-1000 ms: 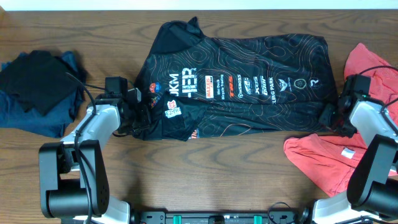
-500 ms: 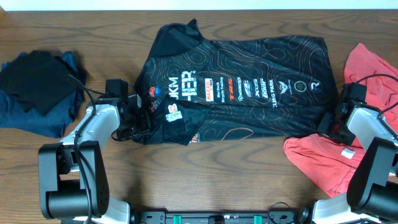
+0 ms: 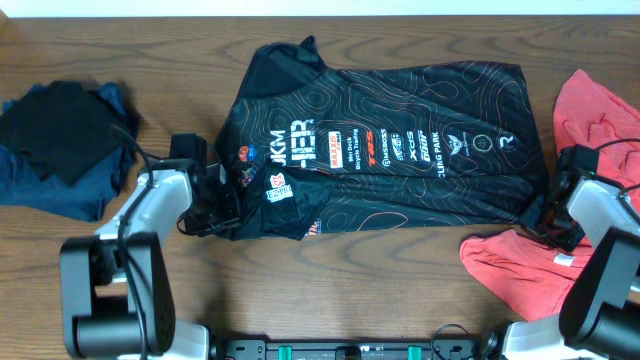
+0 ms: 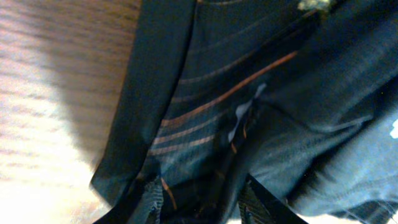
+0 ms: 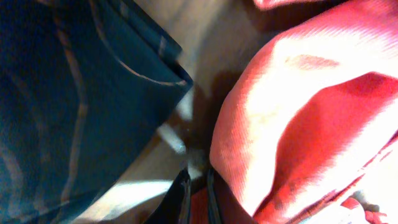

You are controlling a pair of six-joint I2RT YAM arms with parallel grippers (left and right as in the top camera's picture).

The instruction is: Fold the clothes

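Black jersey [image 3: 385,150] lies spread flat mid-tabletop [image 3: 380,290], logos up, collar end toward the left. Left gripper [image 3: 218,198] sits at the jersey's lower-left corner. In the left wrist view its jaws are open around a bunched fold of the dark fabric with orange lines [image 4: 205,124]; the cloth runs right between them. Right gripper [image 3: 548,215] is at the jersey's lower-right corner. In the right wrist view its jaws are pressed nearly together, and the jersey corner [image 5: 168,74] lies just ahead of them, apart. Cannot tell if anything is pinched. Coral-red shirt [image 3: 510,265] is crumpled at the right edge, just beside the right gripper. Dark blue clothes pile [image 3: 60,140] sits far left, well apart from the jersey.
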